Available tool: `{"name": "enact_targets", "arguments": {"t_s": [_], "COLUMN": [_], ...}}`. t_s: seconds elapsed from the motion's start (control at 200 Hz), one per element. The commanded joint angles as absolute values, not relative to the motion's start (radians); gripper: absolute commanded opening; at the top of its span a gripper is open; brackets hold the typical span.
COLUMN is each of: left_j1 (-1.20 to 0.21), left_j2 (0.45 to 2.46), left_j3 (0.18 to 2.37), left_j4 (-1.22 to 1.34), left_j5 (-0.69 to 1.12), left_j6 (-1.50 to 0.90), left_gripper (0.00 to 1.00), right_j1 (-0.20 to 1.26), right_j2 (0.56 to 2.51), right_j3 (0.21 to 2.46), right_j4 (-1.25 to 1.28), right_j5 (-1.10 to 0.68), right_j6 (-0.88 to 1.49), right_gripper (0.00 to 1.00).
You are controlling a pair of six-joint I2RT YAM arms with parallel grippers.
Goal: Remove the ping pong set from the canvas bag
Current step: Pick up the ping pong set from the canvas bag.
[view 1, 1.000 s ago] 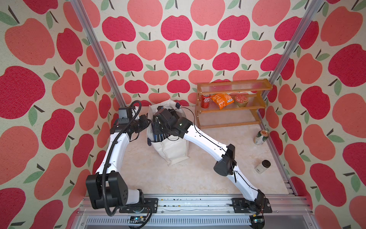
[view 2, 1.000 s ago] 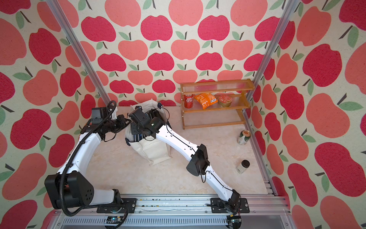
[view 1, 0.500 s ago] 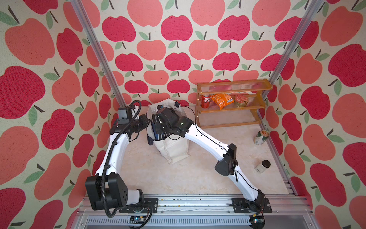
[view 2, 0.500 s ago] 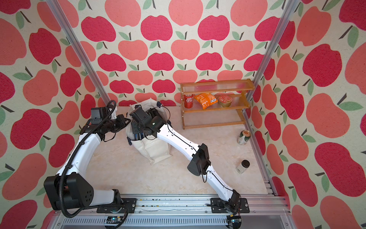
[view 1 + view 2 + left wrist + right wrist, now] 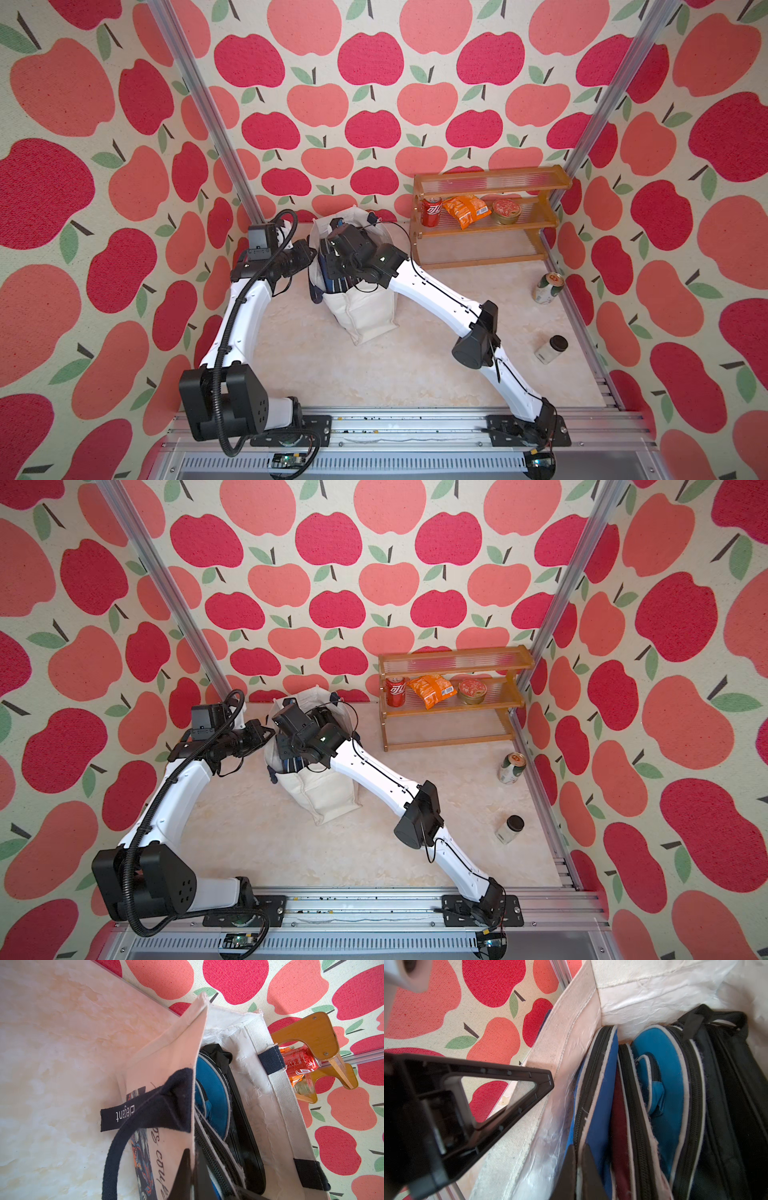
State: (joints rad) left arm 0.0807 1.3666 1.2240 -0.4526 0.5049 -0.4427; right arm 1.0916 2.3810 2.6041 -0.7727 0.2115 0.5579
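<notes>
Right wrist view caught the right pincer [image 5: 579, 1161] clenched on the white-piped edge of a blue case [image 5: 600, 1095] inside the canvas bag [image 5: 564, 1028]. Just beside that pincer stood the maroon case [image 5: 618, 1126], a second blue case [image 5: 664, 1084] and the black-edged pouches [image 5: 726, 1105], all packed on edge. Left wrist view had the left pincer [image 5: 192, 1167] clamped on the bag's wall, with the navy handle [image 5: 113, 1153] hanging just outside it. By the look of it, the job had barely begun: the ping pong set [image 5: 641, 1122] sat wholly in the bag, and every piece remained to be drawn out. Both top views showed the arms meeting at the bag's mouth and no case on the tabletop [image 5: 316, 365]. The grips themselves were too small or too hidden to read there, and only the wrist cameras showed them.
</notes>
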Motion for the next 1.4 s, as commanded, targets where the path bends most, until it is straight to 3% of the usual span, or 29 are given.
{"name": "enact_targets", "arguments": {"t_s": [0.0, 1.146, 1.391], "left_j1": [0.077, 0.083, 0.086], "left_j2": [1.354, 1.386, 1.387], "left_j3": [1.224, 1.218, 1.212], "left_j4": [-0.442, -0.445, -0.446], "left_j5": [0.513, 0.505, 0.505], "left_j6": [-0.415, -0.407, -0.405], "left_gripper": [0.0, 0.0, 0.0], "right_j1": [1.068, 1.086, 1.077], "right_j2": [2.214, 2.14, 2.08], "right_j3": [2.648, 2.64, 2.527], "right_j4": [-0.45, -0.387, -0.339], "right_j5": [0.295, 0.301, 0.307], "right_j6": [0.511, 0.472, 0.462], "right_gripper": [0.0, 0.0, 0.0]}}
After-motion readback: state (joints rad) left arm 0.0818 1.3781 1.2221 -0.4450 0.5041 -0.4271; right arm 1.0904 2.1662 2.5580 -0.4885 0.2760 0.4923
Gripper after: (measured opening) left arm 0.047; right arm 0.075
